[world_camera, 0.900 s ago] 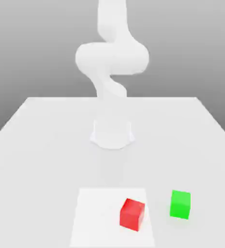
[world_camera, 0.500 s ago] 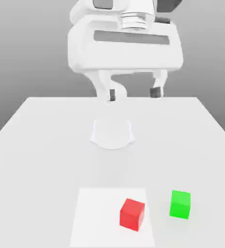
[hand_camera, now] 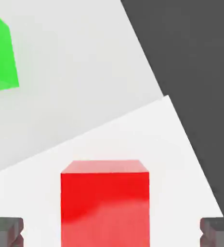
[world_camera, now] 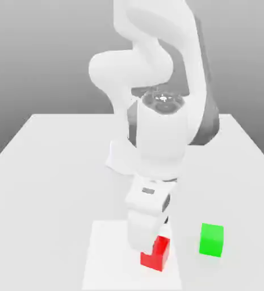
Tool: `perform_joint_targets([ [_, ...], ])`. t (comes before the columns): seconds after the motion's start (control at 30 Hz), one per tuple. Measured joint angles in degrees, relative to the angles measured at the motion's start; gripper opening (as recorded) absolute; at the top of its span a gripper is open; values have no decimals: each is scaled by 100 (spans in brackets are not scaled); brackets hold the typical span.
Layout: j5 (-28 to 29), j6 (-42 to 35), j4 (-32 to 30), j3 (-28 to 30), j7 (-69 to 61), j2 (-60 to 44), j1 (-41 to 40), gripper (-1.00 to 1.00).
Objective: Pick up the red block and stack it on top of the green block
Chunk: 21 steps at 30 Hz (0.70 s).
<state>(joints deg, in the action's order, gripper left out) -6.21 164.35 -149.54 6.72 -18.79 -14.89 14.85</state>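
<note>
White, flat and square-cornered, a mat (world_camera: 108,256) lies nearest the viewer in the exterior view, at about 6 o'clock from the middle of the scene. On it, near its 3 o'clock side, sits the red block (world_camera: 155,260), a plain bright cube turned slightly at an angle. Part of its upper surface is hidden behind a pale finger of the robot's gripper (hand_camera: 111,232). The gripper is open: in the hand view its two dark fingertips (hand_camera: 5,231) stand well apart, with the red block between them and a gap on each side, so nothing is gripped.

Slightly farther back, the green block (world_camera: 212,240) rests on the white table (world_camera: 43,187), off the mat. Seen from the red block in the exterior view, it is near 3 o'clock, a little toward 2, and the two cubes are apart.

Behind the mat, the white robot arm (world_camera: 161,136) reaches down toward the red block from about 12 o'clock. Its round base (world_camera: 120,156) stands on the table farther back, at 11 o'clock from the red block, partly covered by the arm. Farthest away, past the table's straight back edge, a plain grey backdrop (world_camera: 37,57) fades from dark low down to lighter higher up.
</note>
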Motion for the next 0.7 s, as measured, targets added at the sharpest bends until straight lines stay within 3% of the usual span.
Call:
perform_joint_targets([
  [0.03, -94, 168, 30, -72, -72, -206, -51, -100],
  [0.27, -102, 199, 37, -91, -79, -256, -68, -100],
  [0.47, 365, -676, -130, 71, 264, 796, 113, -100],
  [0.7, 598, -1178, -278, -519, 415, 1453, 1532, -100],
])
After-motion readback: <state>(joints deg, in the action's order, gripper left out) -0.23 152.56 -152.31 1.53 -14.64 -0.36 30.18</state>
